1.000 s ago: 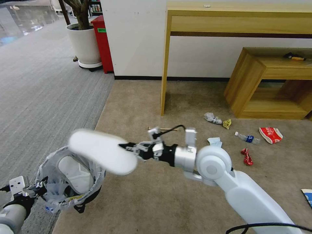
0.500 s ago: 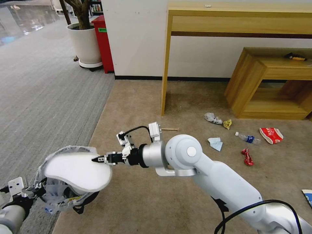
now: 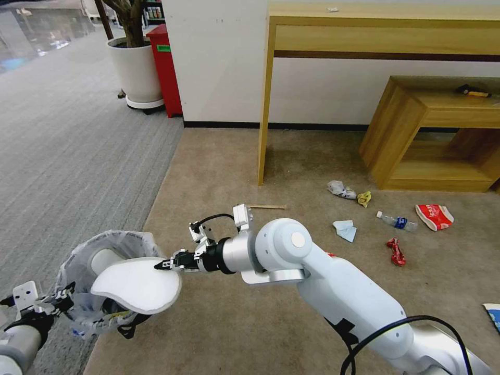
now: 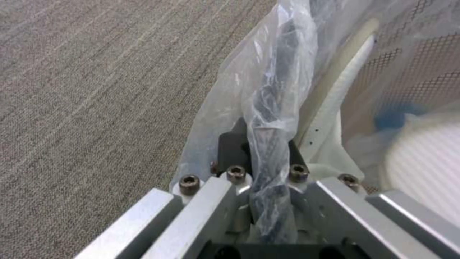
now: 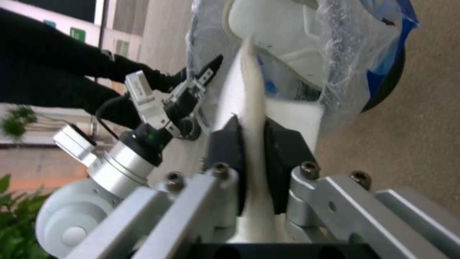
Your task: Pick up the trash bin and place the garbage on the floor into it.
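Meanwhile, the right gripper (image 3: pixel 162 264) was releasing a flat white slipper (image 3: pixel 136 285) over the bag-lined round black trash bin (image 3: pixel 78 271), whose rim the left gripper (image 3: pixel 63 301) clamped.

1. No text can be read anywhere.
2. The red carton (image 3: pixel 434 216), on the floor near the low shelf (image 3: pixel 416 120), bears white marks too small to read.
3. The tall red bin (image 3: pixel 165 70) carries a green label (image 3: pixel 163 48), unreadable.

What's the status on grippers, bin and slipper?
Left gripper shut on trash bin rim, holding it up. Right gripper releasing white slipper, over the bin mouth. Another slipper already inside. Nothing blocking.
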{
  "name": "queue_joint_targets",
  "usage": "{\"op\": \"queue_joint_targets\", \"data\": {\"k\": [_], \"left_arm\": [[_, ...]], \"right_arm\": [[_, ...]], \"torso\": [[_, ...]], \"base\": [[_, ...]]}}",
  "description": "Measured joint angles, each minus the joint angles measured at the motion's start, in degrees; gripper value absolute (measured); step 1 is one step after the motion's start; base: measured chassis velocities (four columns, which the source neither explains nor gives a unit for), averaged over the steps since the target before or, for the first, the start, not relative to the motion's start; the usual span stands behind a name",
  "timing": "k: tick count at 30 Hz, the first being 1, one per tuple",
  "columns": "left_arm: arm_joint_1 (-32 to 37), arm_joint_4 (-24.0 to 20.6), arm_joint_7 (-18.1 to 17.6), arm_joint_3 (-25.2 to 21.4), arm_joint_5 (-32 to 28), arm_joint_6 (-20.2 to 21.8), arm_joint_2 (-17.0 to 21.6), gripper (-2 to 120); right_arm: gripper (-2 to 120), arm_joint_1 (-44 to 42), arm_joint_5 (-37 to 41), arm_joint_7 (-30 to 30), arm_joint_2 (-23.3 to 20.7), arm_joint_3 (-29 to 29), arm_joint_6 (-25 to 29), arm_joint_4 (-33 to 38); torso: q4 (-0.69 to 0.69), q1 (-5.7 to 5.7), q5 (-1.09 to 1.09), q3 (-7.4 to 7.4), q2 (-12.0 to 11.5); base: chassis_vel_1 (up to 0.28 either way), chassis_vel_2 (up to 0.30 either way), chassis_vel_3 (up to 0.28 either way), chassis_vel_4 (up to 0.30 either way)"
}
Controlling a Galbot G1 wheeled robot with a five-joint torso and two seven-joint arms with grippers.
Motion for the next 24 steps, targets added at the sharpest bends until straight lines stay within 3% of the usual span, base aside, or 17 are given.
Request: {"op": "queue_joint_targets", "data": {"k": [3, 5, 7, 9, 14, 21, 24], "left_arm": [[-0.02, 0.03, 0.1, -0.01, -0.02, 0.0, -0.12, 0], [-0.07, 0.05, 0.19, 0.12, -0.01, 0.0, -0.37, 0], [-0.07, 0.05, 0.2, 0.13, -0.01, 0.0, -0.38, 0], [-0.07, 0.1, 0.33, 0.2, 0.02, 0.0, -0.45, 0], [-0.11, 0.27, 0.39, 0.11, 0.02, 0.0, -0.46, 0], [0.35, 1.1, 0.5, -0.15, -0.47, 0.0, -0.88, 0], [0.53, 1.25, 0.85, -0.39, -0.53, 0.0, -0.95, 0]], "right_arm": [[23, -0.09, 0.04, 0.18, 0.44, 0.09, 1.13, -0.32], [35, -0.36, -0.23, -0.09, 1.08, 0.62, 1.98, -0.76], [35, -0.38, -0.29, -0.14, 1.11, 0.66, 2.01, -0.78], [49, -0.65, -1.22, -1.38, 1.41, 1.38, 2.14, -1.0], [64, -1.01, -3.42, -3.66, 1.55, 2.36, 2.15, -1.22], [93, -2.0, -10.62, -9.89, 1.54, 5.56, 1.59, -2.56], [99, -2.73, -15.0, -13.15, 1.15, 7.02, 1.43, -2.86]], "torso": [[0.0, 0.0, 0.0, 0.0, 0.0], [0.0, 0.0, 0.0, 0.0, 0.0], [0.0, 0.0, 0.0, 0.0, 0.0], [0.0, 0.0, 0.0, 0.0, 0.0], [0.0, 0.0, 0.0, 0.0, 0.0], [0.0, 0.0, 0.01, 0.0, 0.0], [0.01, 0.0, 0.0, 0.0, 0.0]], "base": [[0.0, 0.0, 0.0, 0.0], [0.0, 0.0, 0.0, 0.0], [0.0, 0.0, 0.0, 0.0], [0.0, 0.0, 0.0, 0.0], [0.0, 0.0, 0.0, 0.0], [0.0, 0.0, 0.0, 0.0], [0.0, 0.0, 0.0, 0.0]]}}
